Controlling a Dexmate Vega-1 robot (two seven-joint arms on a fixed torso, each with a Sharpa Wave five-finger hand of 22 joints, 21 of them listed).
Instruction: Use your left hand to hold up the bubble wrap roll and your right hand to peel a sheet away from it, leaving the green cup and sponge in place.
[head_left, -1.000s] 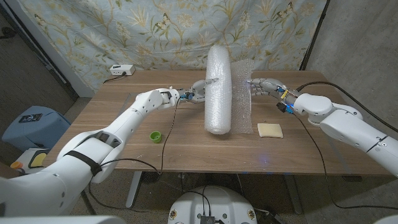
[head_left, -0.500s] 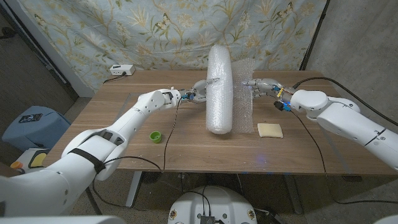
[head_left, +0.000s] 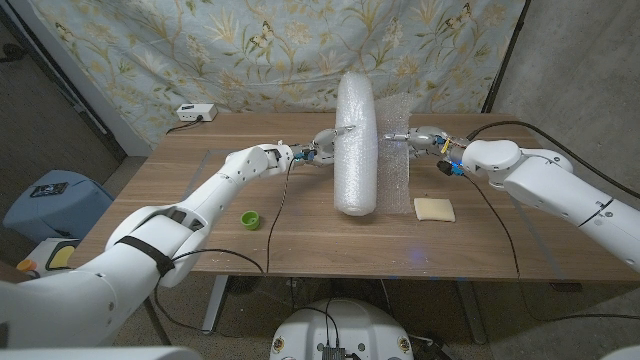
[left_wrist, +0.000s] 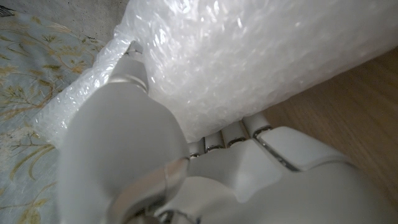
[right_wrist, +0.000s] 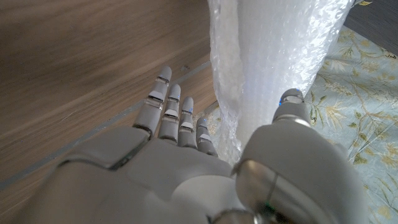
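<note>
The bubble wrap roll (head_left: 355, 140) runs front to back at the table's middle, its near end over the wood. My left hand (head_left: 324, 144) grips the roll's left side; in the left wrist view the thumb (left_wrist: 127, 93) lies over the roll (left_wrist: 249, 56) and the fingers curl under it. A loose sheet (head_left: 392, 165) hangs off the roll's right side. My right hand (head_left: 418, 138) is at the sheet's outer edge, fingers (right_wrist: 168, 112) straight and apart from the thumb (right_wrist: 292, 106), with the sheet (right_wrist: 249, 93) between them. The green cup (head_left: 250, 218) sits front left, the sponge (head_left: 434, 208) front right.
A white box (head_left: 194, 113) with a cable sits at the table's (head_left: 200, 245) far left corner. A floral cloth (head_left: 250, 50) hangs behind the table. Cables trail from both wrists across the wood.
My right hand has moved left, closer to the loose sheet's edge. The roll has shifted slightly to the right in my left hand's grip.
</note>
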